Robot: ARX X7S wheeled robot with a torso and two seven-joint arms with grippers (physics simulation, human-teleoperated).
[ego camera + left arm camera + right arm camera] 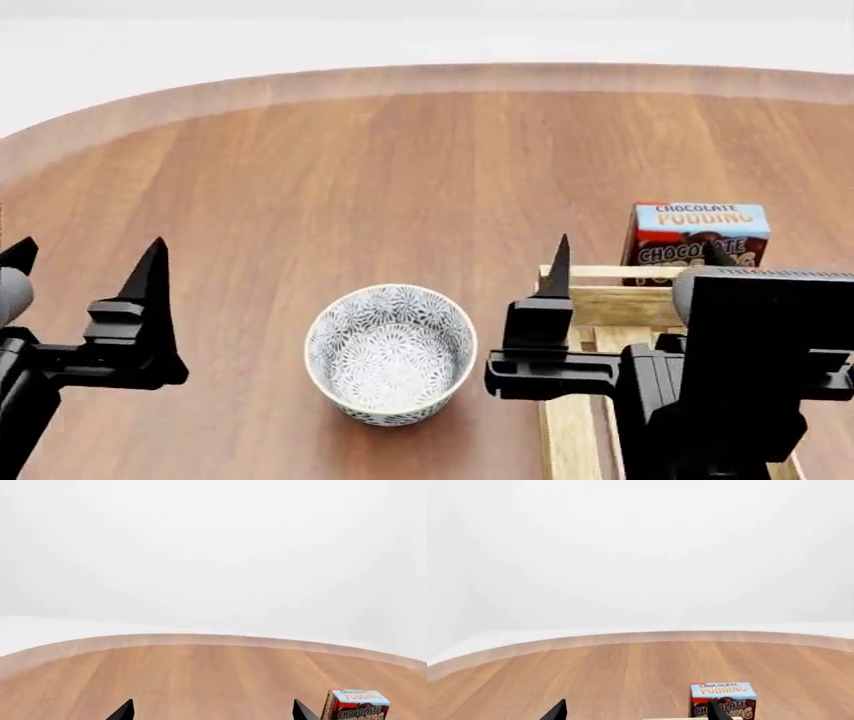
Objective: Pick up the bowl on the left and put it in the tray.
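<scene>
Both our grippers, left (83,258) and right (638,250), hang spread and empty, bowl (391,352) between them just left of the tray (571,300); risk: we nick its rim, skidding it toward the pudding box (698,238).

The bowl (390,354) sits upright on the wooden table (374,170), between both spread grippers. The left gripper (83,262) is at its nine o'clock; the right gripper (638,255) hangs over the tray (571,432) at three o'clock, the pudding box (697,232) just behind.
</scene>
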